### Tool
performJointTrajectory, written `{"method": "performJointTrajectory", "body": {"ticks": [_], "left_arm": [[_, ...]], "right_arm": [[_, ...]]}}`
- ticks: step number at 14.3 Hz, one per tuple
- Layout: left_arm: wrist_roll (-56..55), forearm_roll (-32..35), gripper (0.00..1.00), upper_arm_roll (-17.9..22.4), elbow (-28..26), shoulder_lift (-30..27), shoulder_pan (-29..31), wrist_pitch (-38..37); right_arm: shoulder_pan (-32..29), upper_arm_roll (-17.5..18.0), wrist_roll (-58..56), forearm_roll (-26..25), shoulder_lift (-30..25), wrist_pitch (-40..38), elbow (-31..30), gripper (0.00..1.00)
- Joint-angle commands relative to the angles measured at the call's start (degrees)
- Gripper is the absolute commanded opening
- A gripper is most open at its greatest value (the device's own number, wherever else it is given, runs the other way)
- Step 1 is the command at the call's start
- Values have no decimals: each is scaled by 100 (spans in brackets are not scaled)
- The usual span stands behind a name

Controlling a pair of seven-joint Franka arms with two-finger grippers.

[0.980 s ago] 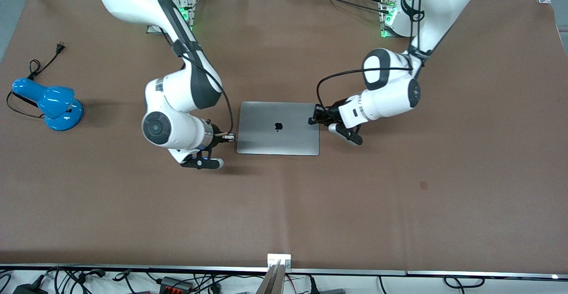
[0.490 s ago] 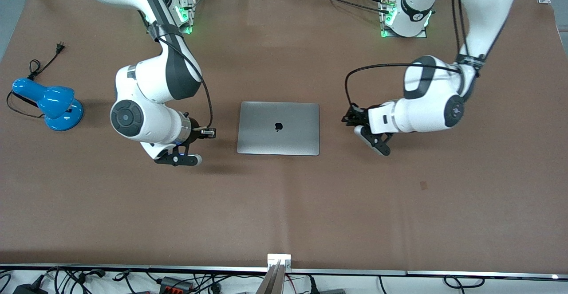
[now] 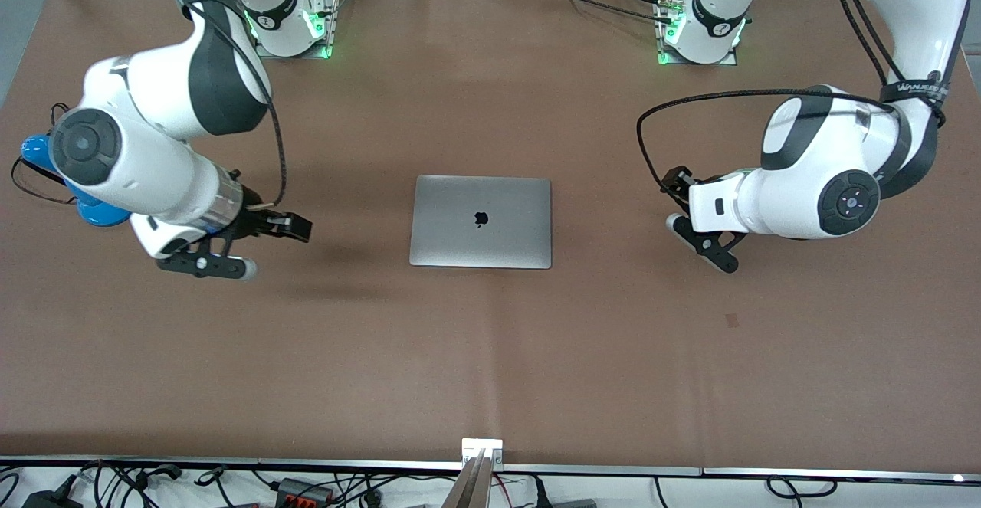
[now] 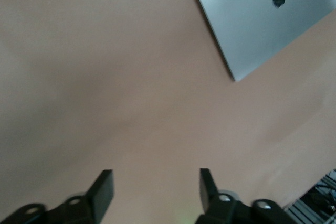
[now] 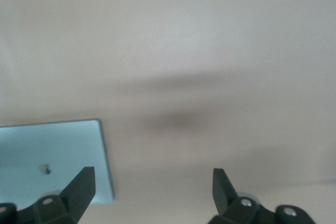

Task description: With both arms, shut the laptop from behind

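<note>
- The laptop was seen lying shut and flat on the brown table, near its middle, with the lid and its black logo facing up.
- The right gripper was held up over bare table, toward the right arm's end, with the laptop well apart from it and a stretch of empty surface between the two.
- In the right wrist view, its two fingers were spread wide with nothing between them, and a large part of the laptop was seen past one fingertip.
- The left gripper was held up over bare table toward the left arm's end, also well apart from the laptop.
- In the left wrist view, its fingers were parted with nothing gripped, and the laptop was seen far off from the tips, clear of both.
- No finger of either gripper was touching the laptop; the laptop lay between the two grippers.
- A blue desk lamp with a black cord was standing at the right arm's end of the table, partly hidden by the right arm.
</note>
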Motion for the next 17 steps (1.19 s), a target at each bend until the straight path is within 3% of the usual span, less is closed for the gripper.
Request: {"method": "performJointTrajectory", "body": {"ticks": [1,7,9,12,14,15,17], "left_arm": [[-452,703,100,-32,789,-25,-18,-819],[-761,989,100,-58,1890,-52,262,-2393],[-805,988,100,-15,1996,-244,359,-2404],[-814,988,100,55,2058,-516,553,-2317],[-814,901,100,502,1892,-903,396,-2124],[-936,866,100,991,1821,-1044,-23,-2001],[-1794,568,100,1933,1568,-1368,-693,-1720]], "right_arm": [[20,-129,-62,-328,-284,-46,-58,100],[-103,-736,-545,-180,-459,-319,55,100],[-846,-300,-633,118,-478,-485,415,100],[-2174,939,-888,-38,-652,-547,540,100],[-2851,1615,-1055,-380,-758,-547,522,100],[-3124,1828,-1204,-469,-776,-556,505,100],[-3197,1848,-1503,-522,-776,-547,487,100]]}}
